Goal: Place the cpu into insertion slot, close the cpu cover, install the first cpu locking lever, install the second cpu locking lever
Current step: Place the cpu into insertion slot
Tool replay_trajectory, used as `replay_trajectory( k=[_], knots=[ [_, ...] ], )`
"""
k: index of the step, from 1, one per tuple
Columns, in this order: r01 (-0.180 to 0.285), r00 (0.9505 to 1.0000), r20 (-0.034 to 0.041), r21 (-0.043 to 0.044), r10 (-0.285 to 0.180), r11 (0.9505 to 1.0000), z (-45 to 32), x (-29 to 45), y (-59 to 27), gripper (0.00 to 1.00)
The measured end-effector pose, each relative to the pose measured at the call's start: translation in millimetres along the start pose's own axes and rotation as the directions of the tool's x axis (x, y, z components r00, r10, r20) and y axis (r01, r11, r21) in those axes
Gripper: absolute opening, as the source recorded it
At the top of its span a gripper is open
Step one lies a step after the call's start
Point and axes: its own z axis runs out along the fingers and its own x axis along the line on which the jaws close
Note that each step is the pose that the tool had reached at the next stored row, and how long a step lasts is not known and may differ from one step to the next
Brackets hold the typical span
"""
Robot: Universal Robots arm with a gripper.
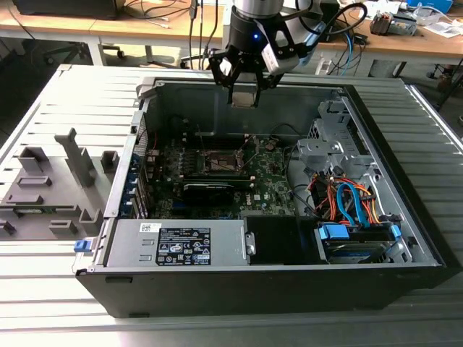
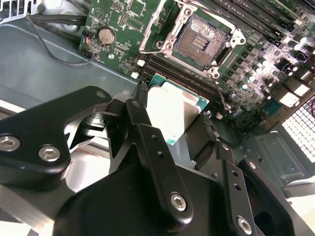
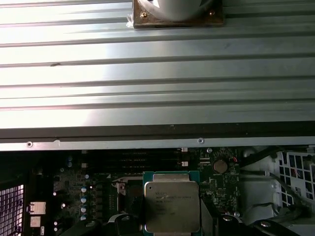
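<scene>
My gripper (image 1: 244, 95) hangs high over the open computer case, near its back wall, shut on the cpu (image 2: 173, 104), a flat square chip with a silver-grey top and green edge. Both wrist views show the cpu (image 3: 171, 205) gripped between the black fingers (image 2: 147, 132). The insertion slot (image 2: 199, 42) lies uncovered on the green motherboard below, its dark pin field showing. The cpu cover (image 2: 156, 28) is a silver frame tilted up along one side of the slot. In the exterior view the slot (image 1: 219, 160) sits below and in front of the gripper.
A silver power supply (image 1: 177, 242) fills the case's front. Drive bays with blue and orange cables (image 1: 347, 206) are at the exterior view's right. Long black memory slots (image 2: 256, 19) flank the socket, and a coin battery (image 2: 105, 35) lies nearby. A grey fixture (image 1: 51, 181) stands outside the case.
</scene>
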Motion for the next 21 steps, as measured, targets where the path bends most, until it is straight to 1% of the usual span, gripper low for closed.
replay_trajectory(
  k=[21],
  knots=[
    [0.000, 1.0000, 0.0000, 0.0000, 0.000, 1.0000, 3.5, 0.1, -0.8, 0.54]
  ],
)
